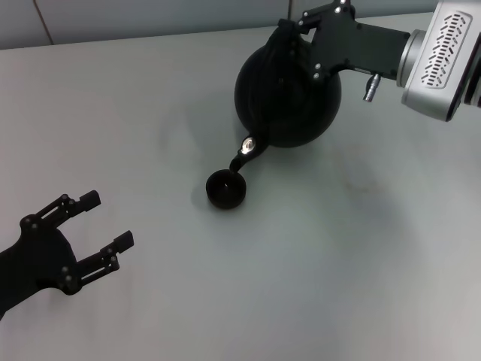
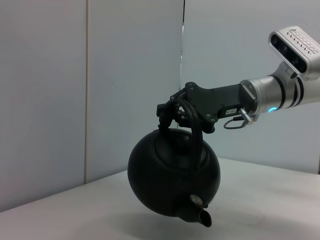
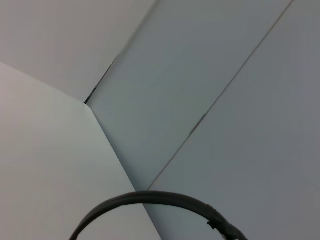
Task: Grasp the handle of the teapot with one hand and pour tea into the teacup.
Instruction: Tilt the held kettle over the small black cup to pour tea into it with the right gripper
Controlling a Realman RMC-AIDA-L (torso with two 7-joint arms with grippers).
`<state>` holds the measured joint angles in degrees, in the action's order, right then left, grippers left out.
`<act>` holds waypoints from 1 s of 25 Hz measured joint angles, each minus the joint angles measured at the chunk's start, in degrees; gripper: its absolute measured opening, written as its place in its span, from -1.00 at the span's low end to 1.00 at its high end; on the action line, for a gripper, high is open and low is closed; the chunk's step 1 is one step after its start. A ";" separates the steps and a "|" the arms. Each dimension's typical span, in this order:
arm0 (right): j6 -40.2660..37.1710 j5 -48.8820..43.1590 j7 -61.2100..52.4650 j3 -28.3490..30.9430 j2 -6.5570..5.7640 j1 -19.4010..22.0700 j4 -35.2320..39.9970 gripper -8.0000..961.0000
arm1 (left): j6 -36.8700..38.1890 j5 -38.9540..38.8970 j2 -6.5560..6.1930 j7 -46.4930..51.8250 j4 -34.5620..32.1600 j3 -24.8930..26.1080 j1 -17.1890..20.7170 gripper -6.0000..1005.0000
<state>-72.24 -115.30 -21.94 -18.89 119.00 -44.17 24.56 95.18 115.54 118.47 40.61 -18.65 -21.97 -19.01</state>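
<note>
The black teapot hangs in the air above the back of the table, tilted forward. Its spout points down over the small black teacup, which stands on the table. My right gripper is shut on the arched handle at the teapot's top. The left wrist view shows the tilted teapot, its handle in the right gripper and the spout; the teacup is out of that view. The right wrist view shows only part of the handle. My left gripper is open and empty at the front left.
The grey table carries only the cup. A pale wall rises behind the table's back edge. The right arm reaches in from the back right.
</note>
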 joint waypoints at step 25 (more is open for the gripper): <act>-0.15 0.70 5.79 -1.32 0.35 -0.73 -0.75 -0.83 | -0.18 -0.50 0.00 0.00 0.81 0.09 0.01 0.61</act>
<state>-72.39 -114.60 -16.15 -20.22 119.35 -44.90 23.81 95.00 115.04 118.47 40.61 -17.84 -21.88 -19.00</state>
